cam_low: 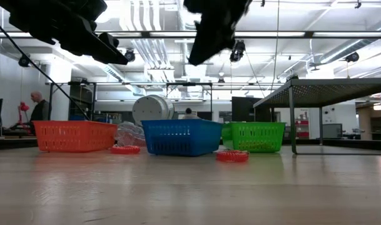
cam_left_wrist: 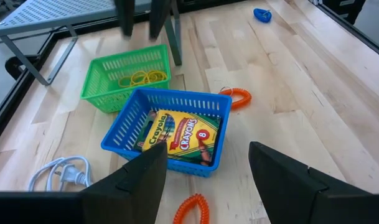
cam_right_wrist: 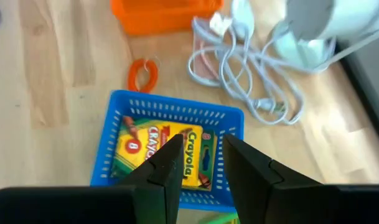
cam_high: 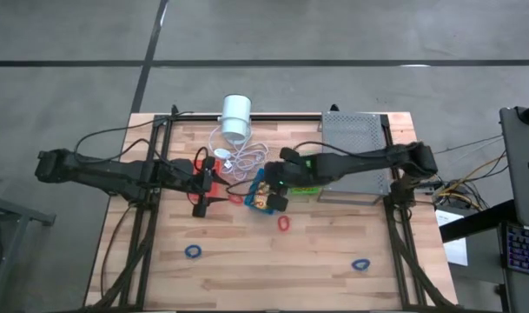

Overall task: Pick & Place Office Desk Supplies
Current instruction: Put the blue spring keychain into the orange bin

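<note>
Crayon box (cam_right_wrist: 170, 157) lying flat inside blue basket (cam_high: 262, 196), centre of high view. Right gripper (cam_right_wrist: 198, 163) above it, jaws part open, empty. Left gripper (cam_left_wrist: 205, 177) jaws wide, empty, left of basket.

Left arm reaching in from the table's left side, left gripper (cam_high: 201, 193) with fingers spread wide and empty, right arm stretched from the right toward mid-table, right gripper (cam_right_wrist: 200, 163) pointing down, fingers parted, holding nothing
</note>
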`<action>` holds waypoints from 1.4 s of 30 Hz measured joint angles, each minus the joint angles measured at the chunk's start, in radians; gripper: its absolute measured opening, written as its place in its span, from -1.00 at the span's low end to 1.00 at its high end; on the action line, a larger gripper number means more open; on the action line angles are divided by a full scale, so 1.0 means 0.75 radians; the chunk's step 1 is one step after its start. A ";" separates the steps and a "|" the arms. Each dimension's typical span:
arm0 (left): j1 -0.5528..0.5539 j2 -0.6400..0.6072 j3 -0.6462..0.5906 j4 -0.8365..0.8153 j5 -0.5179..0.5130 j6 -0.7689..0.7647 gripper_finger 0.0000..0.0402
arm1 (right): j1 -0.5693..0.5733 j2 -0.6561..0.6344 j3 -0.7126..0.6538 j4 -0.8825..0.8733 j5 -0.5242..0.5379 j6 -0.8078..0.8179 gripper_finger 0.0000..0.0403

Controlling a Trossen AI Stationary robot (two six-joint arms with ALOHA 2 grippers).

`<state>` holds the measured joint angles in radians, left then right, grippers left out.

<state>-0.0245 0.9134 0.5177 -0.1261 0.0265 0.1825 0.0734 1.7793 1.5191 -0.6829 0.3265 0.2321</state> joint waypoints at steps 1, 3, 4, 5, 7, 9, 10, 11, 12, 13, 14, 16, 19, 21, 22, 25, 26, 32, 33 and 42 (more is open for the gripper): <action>0.000 0.000 0.000 0.000 0.000 0.000 0.15 | 0.026 -0.016 -0.001 -0.007 0.039 -0.001 -0.45; 0.000 0.000 0.000 -0.002 0.000 0.000 0.15 | 0.082 -0.048 -0.003 -0.025 0.128 -0.001 -0.44; 0.000 0.000 0.000 -0.003 0.000 0.000 0.15 | 0.111 -0.060 -0.004 -0.038 0.177 -0.001 -0.44; 0.000 0.000 0.000 -0.002 0.000 0.000 0.15 | 0.141 -0.074 -0.004 -0.044 0.224 -0.001 -0.43; 0.000 0.000 0.000 -0.005 0.000 0.000 0.15 | 0.201 -0.098 -0.004 -0.078 0.312 0.023 -0.44; 0.001 0.000 0.000 -0.008 0.000 0.000 0.15 | 0.257 -0.115 -0.006 -0.115 0.383 0.085 -0.44; 0.001 0.000 0.000 -0.010 0.000 0.000 0.15 | 0.283 -0.120 -0.015 -0.132 0.411 0.120 -0.45; 0.001 0.000 0.000 -0.010 0.000 0.000 0.15 | 0.307 -0.124 -0.028 -0.142 0.437 0.153 -0.45; 0.001 0.000 0.000 -0.010 0.000 0.000 0.15 | 0.330 -0.129 -0.044 -0.142 0.457 0.175 -0.45; 0.001 0.000 0.000 -0.010 0.000 0.000 0.15 | 0.353 -0.138 -0.067 -0.137 0.478 0.192 -0.44; 0.001 0.000 0.000 -0.010 0.000 0.000 0.15 | 0.373 -0.144 -0.092 -0.138 0.497 0.209 -0.44; 0.001 0.000 0.000 -0.012 0.000 0.000 0.15 | 0.408 -0.152 -0.138 -0.122 0.539 0.229 -0.43; 0.001 0.000 0.000 -0.011 0.000 0.000 0.15 | 0.449 -0.168 -0.226 -0.094 0.602 0.271 -0.42; 0.001 0.001 0.000 -0.012 0.000 0.000 0.15 | 0.472 -0.191 -0.292 -0.039 0.641 0.290 -0.43; 0.001 0.000 0.000 -0.011 0.001 0.000 0.15 | 0.481 -0.204 -0.324 -0.011 0.662 0.288 -0.43; 0.001 0.001 0.000 -0.012 0.000 0.000 0.15 | 0.509 -0.264 -0.425 0.110 0.712 0.243 -0.43; 0.001 0.001 0.000 -0.010 0.000 0.000 0.15 | 0.517 -0.288 -0.456 0.149 0.717 0.208 -0.43; 0.001 0.001 0.000 -0.011 0.000 0.000 0.15 | 0.558 -0.499 -0.651 0.332 0.715 0.022 -0.43; 0.001 0.001 0.000 -0.010 0.000 0.000 0.15 | 0.558 -0.540 -0.681 0.345 0.706 0.002 -0.43; 0.001 0.001 0.000 -0.012 0.001 0.000 0.15 | 0.558 -0.849 -0.910 0.504 0.543 -0.061 -0.45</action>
<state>-0.0238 0.9138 0.5179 -0.1347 0.0269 0.1825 0.4922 1.1427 0.8365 -0.3048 0.7336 0.1862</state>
